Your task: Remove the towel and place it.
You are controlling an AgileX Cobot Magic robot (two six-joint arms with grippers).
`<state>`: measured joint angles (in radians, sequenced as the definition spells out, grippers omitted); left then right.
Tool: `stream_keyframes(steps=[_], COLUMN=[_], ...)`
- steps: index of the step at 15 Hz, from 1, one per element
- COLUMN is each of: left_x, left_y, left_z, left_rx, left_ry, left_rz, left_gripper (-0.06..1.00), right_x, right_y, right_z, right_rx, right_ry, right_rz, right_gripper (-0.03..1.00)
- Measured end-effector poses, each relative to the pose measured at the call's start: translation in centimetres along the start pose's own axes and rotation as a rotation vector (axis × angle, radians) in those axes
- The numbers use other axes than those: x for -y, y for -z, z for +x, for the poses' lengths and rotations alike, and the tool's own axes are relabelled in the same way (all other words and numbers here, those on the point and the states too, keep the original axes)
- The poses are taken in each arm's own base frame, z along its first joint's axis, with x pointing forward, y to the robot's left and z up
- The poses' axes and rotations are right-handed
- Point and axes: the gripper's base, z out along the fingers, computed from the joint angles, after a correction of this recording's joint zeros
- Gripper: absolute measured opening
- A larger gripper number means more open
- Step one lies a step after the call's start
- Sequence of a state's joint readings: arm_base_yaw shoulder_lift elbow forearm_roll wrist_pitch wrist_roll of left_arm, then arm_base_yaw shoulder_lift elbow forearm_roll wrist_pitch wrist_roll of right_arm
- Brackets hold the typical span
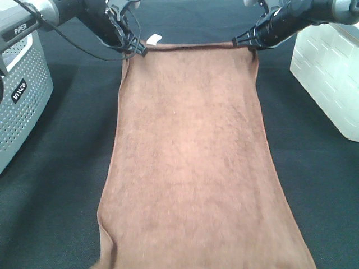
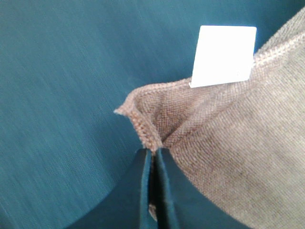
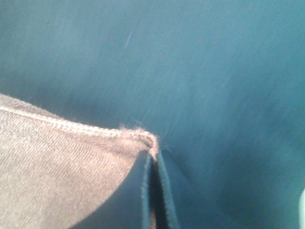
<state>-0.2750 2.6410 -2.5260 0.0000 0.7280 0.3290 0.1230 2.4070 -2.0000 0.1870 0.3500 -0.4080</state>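
Towel (image 1: 188,157), plush rust-brown rectangle, stitched hem, white tag (image 2: 223,56), far corners pinched by left claw (image 2: 152,152) and right claw (image 3: 153,154)

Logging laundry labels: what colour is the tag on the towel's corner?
Plain white; the tag shows best in the left wrist view.

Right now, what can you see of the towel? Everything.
The towel is a long rectangular rust-brown cloth, plush like microfibre, with stitched hems and a small white tag by its far left corner. It is held up by its far corners, stretched lengthwise over the dark table cover, its near end out of frame, with a crease at the near left edge. The left end effector and right end effector are each shut on a far corner.
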Motion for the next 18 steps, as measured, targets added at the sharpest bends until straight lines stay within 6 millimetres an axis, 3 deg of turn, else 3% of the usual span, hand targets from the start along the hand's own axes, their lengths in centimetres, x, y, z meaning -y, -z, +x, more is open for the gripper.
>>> stream_keyframes(steps=[5, 11, 18], left_x=[0.1, 0.1, 1.0], left_y=[-0.8, -2.2, -5.7], left_z=[0.4, 0.8, 3.4], left_rx=[0.008, 0.077, 0.098], left_ry=[-0.030, -0.035, -0.022], left_rz=[-0.010, -0.039, -0.036], left_gripper=[0.01, 0.01, 0.01], right_x=[0.1, 0.2, -0.2], right_y=[-0.3, -2.2, -5.4], right_z=[-0.1, 1.0, 3.9], right_rx=[0.040, 0.071, 0.031], right_ry=[0.000, -0.003, -0.020], right_rz=[0.019, 0.042, 0.036], right_gripper=[0.00, 0.00, 0.00])
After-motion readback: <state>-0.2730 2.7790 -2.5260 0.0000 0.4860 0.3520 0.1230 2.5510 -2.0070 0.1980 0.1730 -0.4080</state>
